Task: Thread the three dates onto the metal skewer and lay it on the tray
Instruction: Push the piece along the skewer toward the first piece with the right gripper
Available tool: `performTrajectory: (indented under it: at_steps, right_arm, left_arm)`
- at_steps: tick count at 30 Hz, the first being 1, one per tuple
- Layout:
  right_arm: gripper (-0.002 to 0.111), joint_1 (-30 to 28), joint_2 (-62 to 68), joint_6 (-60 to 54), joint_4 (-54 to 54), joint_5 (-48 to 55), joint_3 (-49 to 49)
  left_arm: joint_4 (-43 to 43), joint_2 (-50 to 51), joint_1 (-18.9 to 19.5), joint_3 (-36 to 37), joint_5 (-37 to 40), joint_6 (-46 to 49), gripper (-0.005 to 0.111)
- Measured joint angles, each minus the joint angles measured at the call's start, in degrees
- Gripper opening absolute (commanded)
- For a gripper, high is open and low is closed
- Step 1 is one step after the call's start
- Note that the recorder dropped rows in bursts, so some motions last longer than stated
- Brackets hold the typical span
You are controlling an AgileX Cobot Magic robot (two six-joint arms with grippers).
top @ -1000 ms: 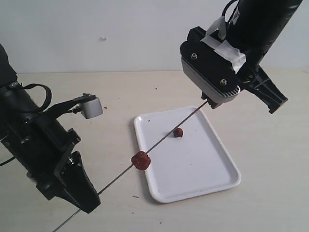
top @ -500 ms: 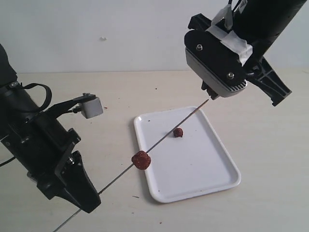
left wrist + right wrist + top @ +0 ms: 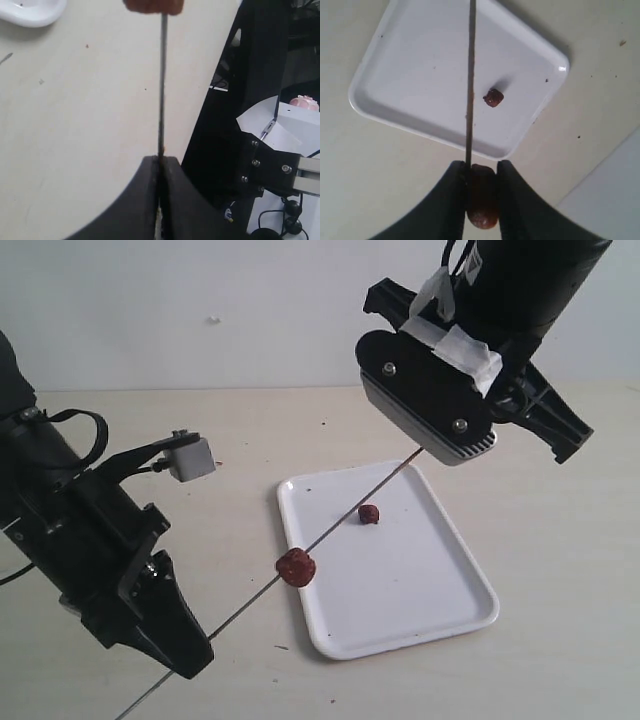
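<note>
The metal skewer [image 3: 240, 612] slants up across the scene, and my left gripper [image 3: 190, 660] is shut on its lower end; in the left wrist view the jaws [image 3: 160, 161] pinch the rod [image 3: 161, 85]. One date [image 3: 296, 567] is threaded on it near the tray's front-left rim. A second date [image 3: 369, 513] lies loose on the white tray [image 3: 420, 570]. My right gripper [image 3: 481, 167] is shut on a third date [image 3: 482, 197], with the skewer [image 3: 470, 85] running to the jaws right beside that date. In the exterior view the right wrist housing [image 3: 430, 405] hides those fingers.
Pale tabletop [image 3: 560, 520] surrounds the tray, with a white wall behind. A small grey box [image 3: 192, 458] sticks out from the left arm. In the left wrist view dark stand parts and cables [image 3: 270, 165] lie off the table's edge.
The right wrist has shifted left and slightly up, now covering the skewer's upper tip. The threaded date has edged a little toward the tray. The left arm holds nearly still.
</note>
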Motion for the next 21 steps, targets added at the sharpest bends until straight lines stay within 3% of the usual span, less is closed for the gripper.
performTrajectory:
  at_steps: [21]
  right_arm:
    - [0.022, 0.0, 0.0, 0.34, -0.29, -0.11, 0.0]
  left_arm:
    - [-6.76, 1.97, 0.0, 0.0, 1.46, -1.72, 0.0]
